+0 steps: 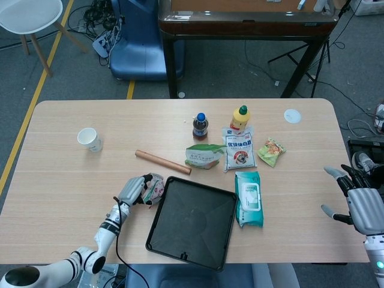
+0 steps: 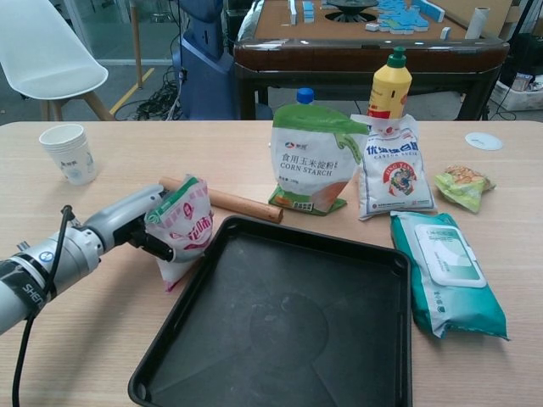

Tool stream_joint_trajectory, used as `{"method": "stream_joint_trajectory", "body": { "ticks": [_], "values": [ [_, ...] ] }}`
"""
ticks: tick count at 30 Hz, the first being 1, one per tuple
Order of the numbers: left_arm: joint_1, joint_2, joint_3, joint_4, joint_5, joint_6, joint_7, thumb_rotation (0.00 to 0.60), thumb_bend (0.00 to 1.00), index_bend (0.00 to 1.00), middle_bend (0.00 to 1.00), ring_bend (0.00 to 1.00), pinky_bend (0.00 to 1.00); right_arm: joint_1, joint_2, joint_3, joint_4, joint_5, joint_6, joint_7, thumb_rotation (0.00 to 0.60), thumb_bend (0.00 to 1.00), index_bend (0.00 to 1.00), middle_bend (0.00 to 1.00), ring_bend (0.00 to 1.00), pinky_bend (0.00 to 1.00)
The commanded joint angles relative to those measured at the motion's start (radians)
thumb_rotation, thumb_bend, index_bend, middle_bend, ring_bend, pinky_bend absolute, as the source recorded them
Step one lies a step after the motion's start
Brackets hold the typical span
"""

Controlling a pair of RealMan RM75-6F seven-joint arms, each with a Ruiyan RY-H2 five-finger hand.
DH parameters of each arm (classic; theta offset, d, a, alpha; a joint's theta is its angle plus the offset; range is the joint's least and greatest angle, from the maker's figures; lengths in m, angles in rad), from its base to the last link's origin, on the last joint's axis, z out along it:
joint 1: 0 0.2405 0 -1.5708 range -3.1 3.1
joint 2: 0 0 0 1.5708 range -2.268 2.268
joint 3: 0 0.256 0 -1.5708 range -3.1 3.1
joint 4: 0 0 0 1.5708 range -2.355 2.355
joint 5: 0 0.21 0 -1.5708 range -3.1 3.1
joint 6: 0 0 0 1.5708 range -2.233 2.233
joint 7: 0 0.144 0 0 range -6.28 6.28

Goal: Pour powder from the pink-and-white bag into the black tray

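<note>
The green pouch point(image 2: 315, 165) reads "CORN STARCH"; other print is too small to read. The left hand point(image 2: 127, 227) grips the pink bag point(image 2: 182, 226), upright just beside the tray's point(image 2: 254, 356) left edge near the pale wood worktop's point(image 1: 66, 174) middle. The right hand point(image 1: 360, 201), fingers spread, holds nothing off the right edge. Grey floor, cables and a white chair point(image 1: 27, 15) lie beyond.

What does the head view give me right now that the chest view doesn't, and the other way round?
Only the head view shows the right hand, open and empty off the table's right edge, and the dark bottle. Only the chest view lets you read the corn starch pouch label. Both show the left hand holding the pink-and-white bag upright beside the black tray, plus the rolling pin and paper cup.
</note>
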Motion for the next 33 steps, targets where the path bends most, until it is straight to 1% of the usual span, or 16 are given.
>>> {"method": "stream_joint_trajectory", "body": {
  "ticks": [1,9,15,19,23,28,31,33],
  "values": [
    [-0.003,0.0,0.005,0.013,0.01,0.008,0.007,0.6,0.24,0.36,0.36,0.38,0.53,-0.001,0.001,0.0,-0.002,-0.001,0.002,-0.001,0.6,0.16,0.17,0.24,0.1,0.12],
    [-0.013,0.012,0.028,0.057,0.058,0.047,0.03,0.6,0.26,0.42,0.43,0.48,0.64,-0.002,0.001,0.003,-0.01,-0.007,0.01,-0.006,0.6,0.16,0.17,0.25,0.1,0.12],
    [-0.031,0.064,0.049,0.064,0.109,0.084,0.09,0.6,0.27,0.43,0.44,0.48,0.65,0.004,-0.001,0.006,-0.013,-0.013,0.009,-0.009,0.6,0.16,0.18,0.25,0.1,0.12],
    [-0.038,0.123,0.058,0.024,0.138,0.113,0.148,0.6,0.27,0.43,0.44,0.48,0.65,0.009,-0.005,0.008,-0.009,-0.017,0.007,-0.005,0.6,0.16,0.18,0.25,0.1,0.12],
    [-0.043,0.185,0.071,-0.037,0.179,0.162,0.27,0.6,0.27,0.42,0.44,0.48,0.65,0.016,-0.009,0.009,-0.001,-0.025,0.003,0.002,0.6,0.16,0.18,0.25,0.1,0.12],
    [-0.042,0.238,0.086,-0.115,0.223,0.211,0.445,0.6,0.27,0.41,0.44,0.48,0.65,0.021,-0.015,0.008,0.009,-0.032,0.001,0.013,0.6,0.16,0.18,0.25,0.1,0.12],
    [-0.036,0.255,0.089,-0.164,0.238,0.234,0.571,0.6,0.27,0.41,0.44,0.48,0.65,0.022,-0.018,0.007,0.015,-0.038,0.003,0.02,0.6,0.16,0.18,0.25,0.1,0.12],
    [-0.028,0.256,0.085,-0.203,0.234,0.245,0.68,0.6,0.27,0.4,0.44,0.48,0.65,0.022,-0.019,0.006,0.02,-0.042,0.006,0.025,0.6,0.16,0.18,0.25,0.1,0.12]
  ]
}}
